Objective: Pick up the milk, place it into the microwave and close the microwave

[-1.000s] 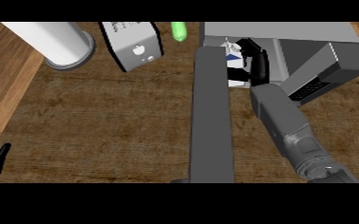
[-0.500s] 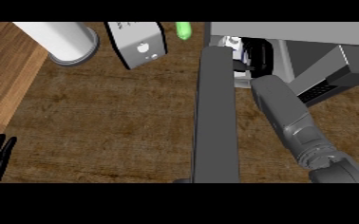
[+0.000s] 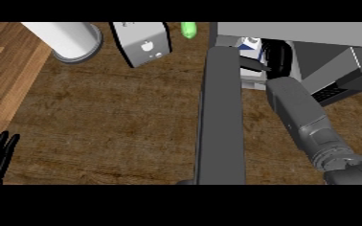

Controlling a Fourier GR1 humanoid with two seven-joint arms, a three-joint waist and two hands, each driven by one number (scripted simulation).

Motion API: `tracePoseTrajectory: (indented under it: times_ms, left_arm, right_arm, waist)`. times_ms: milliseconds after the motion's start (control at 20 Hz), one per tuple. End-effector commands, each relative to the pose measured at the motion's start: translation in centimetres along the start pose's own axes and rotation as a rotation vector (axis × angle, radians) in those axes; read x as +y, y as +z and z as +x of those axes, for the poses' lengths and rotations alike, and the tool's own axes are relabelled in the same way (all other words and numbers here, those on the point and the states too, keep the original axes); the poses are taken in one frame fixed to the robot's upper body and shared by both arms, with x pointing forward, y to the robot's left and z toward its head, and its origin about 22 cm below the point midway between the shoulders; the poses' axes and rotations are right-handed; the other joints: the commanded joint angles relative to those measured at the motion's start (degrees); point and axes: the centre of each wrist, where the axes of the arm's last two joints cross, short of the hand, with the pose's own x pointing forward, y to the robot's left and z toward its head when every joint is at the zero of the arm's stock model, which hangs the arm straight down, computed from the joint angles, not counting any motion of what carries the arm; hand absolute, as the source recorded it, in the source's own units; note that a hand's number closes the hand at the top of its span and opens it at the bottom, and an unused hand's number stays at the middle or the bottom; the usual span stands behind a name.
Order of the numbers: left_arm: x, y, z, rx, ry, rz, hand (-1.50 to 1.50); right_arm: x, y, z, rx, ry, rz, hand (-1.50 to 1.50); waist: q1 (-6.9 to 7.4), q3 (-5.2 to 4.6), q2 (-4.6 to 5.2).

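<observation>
The milk (image 3: 248,42), a white carton with blue print, shows only in part inside the microwave's (image 3: 311,32) open cavity at the top right. My right hand (image 3: 280,57) curls round it from the right, thumb across its front, and hides most of it. The microwave door (image 3: 222,119) stands open, seen edge-on as a long dark grey slab running down the middle, just left of my right forearm. My left hand (image 3: 7,149) rests open at the lower left edge, fingers up.
A white cylinder (image 3: 67,38) stands at the top left. Beside it is a grey box with an apple mark (image 3: 145,44), and a small green object (image 3: 188,29) lies near the microwave's left corner. A paler wooden strip (image 3: 14,76) borders the brown counter on the left.
My right hand has moved up and to the right, carrying the milk further into the microwave cavity. The left hand shows a little more at the lower left edge.
</observation>
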Motion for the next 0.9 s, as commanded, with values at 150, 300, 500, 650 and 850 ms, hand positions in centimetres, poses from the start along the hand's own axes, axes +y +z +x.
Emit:
tracePoseTrajectory:
  times_ms: [150,300,500,650,850]
  left_arm:
    - [-0.1,-0.7,-0.1,0.004,0.003,-0.015,-1.50]
    - [0.3,-1.2,0.0,0.011,-0.005,-0.022,-1.50]
    - [-0.8,-1.1,-1.1,0.023,0.023,-0.014,-1.50]
    - [0.0,-1.7,-0.9,0.026,0.023,-0.023,-1.50]
    - [-0.2,-2.3,-1.1,0.013,0.006,-0.025,-1.50]
  right_arm:
    - [-1.8,0.6,-2.5,0.043,0.053,-0.007,1.50]
    - [-2.4,-0.1,-2.5,0.079,0.106,-0.057,1.50]
    - [-2.1,0.5,-2.7,0.024,0.138,-0.002,1.50]
    - [-2.5,0.5,-3.1,0.009,0.155,0.025,-1.50]
    - [-1.6,0.6,-2.3,0.005,0.175,0.006,-1.50]
  waist:
    - [0.66,0.12,0.40]
    - [1.23,0.11,0.63]
    - [2.01,0.12,0.86]
    - [2.01,0.16,1.02]
    - [2.02,0.15,0.89]
